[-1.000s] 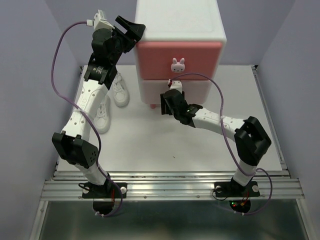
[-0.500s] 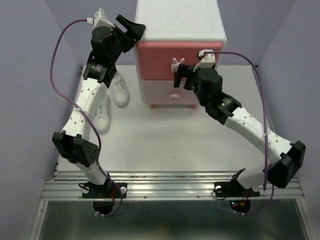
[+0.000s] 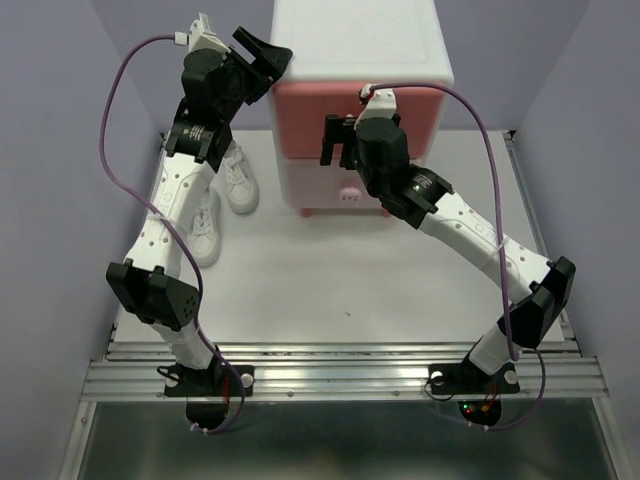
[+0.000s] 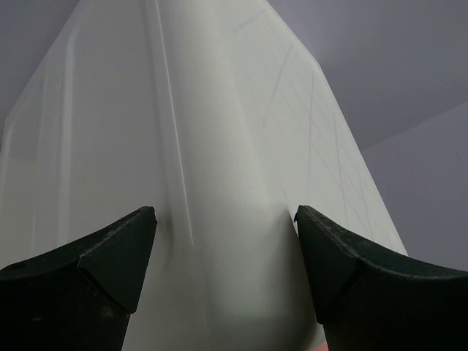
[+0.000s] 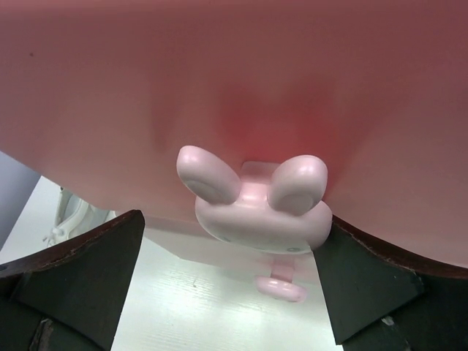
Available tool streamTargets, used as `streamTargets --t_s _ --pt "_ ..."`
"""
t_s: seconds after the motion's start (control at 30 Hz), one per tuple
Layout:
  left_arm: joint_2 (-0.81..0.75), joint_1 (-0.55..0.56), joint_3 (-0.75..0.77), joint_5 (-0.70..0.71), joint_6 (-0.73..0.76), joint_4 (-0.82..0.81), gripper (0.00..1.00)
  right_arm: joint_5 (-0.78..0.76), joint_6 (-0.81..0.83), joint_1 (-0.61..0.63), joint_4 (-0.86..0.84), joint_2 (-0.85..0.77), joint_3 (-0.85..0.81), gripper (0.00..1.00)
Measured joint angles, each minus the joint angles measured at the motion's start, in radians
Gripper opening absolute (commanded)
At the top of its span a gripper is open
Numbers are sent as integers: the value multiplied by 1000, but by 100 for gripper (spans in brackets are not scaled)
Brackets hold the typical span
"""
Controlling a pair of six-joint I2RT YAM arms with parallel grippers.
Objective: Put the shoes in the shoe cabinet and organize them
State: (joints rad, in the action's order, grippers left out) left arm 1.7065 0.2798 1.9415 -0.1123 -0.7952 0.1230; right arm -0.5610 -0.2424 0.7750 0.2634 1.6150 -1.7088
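- Right fingers (image 5: 73, 278) are spread either side of the bunny knob (image 5: 252, 201) on the darker pink drawer (image 5: 307, 66), likely to pull it open.
- Left fingers (image 4: 95, 263) are spread astride the shoe cabinet (image 4: 219, 146) at its 10 o'clock corner, apparently steadying it.
- White shoes (image 3: 240, 180) lie on the desk (image 3: 350, 280) at the cabinet's 9 o'clock.

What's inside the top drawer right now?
Nothing visible: the darker pink drawer is shut, hiding its contents. Only its bunny knob shows, straddled by the open right gripper.
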Motion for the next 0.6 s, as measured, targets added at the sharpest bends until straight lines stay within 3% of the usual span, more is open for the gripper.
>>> streamTargets --t_s 0.47,0.6 --pt "8 0 11 -13 1 10 86 -167 26 3 21 -7 -86 100" --pt "8 0 11 -13 1 9 86 -168 41 3 23 -7 -87 84"
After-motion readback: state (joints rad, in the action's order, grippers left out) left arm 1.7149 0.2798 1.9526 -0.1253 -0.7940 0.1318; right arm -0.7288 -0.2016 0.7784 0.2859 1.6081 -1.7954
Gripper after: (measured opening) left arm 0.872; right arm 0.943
